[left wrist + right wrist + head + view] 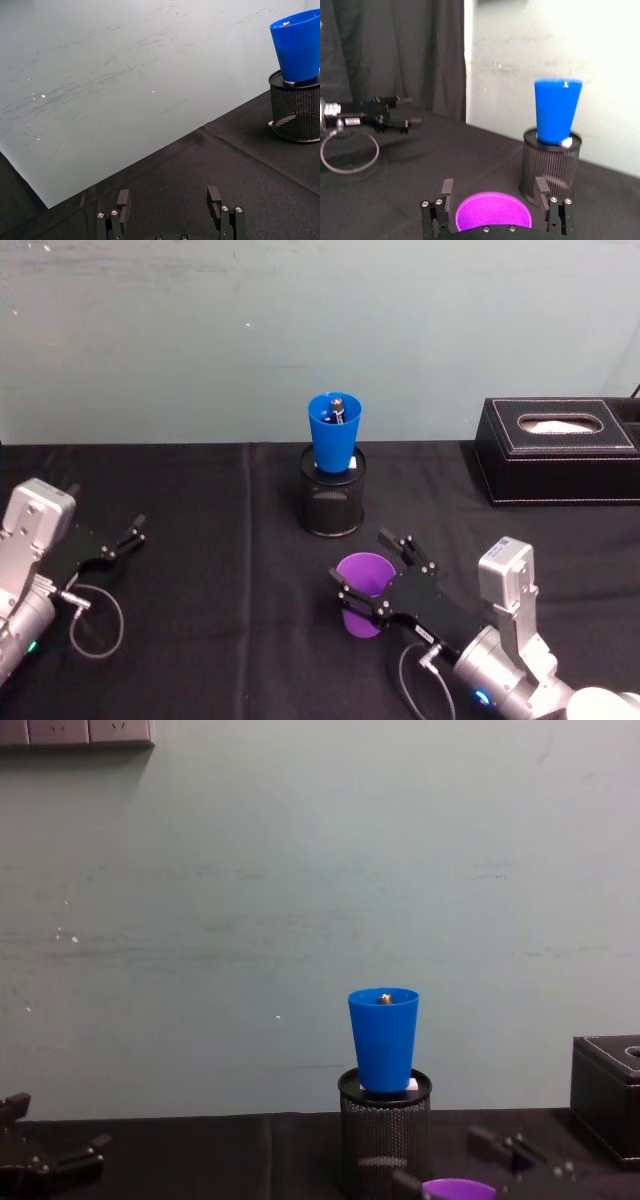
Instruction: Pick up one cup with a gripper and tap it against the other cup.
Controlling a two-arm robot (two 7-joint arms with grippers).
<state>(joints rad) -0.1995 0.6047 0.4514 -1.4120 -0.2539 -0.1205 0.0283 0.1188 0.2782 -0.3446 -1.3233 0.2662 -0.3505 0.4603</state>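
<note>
The purple cup (362, 592) stands on the black tablecloth at front centre-right. My right gripper (360, 558) is open around it, one finger on each side of its rim. In the right wrist view the purple rim (493, 210) lies between the fingers with small gaps on both sides. Behind it, the blue cup (334, 432) sits upright on the flat top of a black mesh holder (332, 504), apart from the purple cup; a small dark object shows inside its rim. At the left edge my left gripper (137, 530) rests open and empty.
A black tissue box (556, 452) stands at the back right. A loose cable loop (98, 622) lies by the left arm. A pale wall rises directly behind the table. Bare cloth lies between the left gripper and the mesh holder.
</note>
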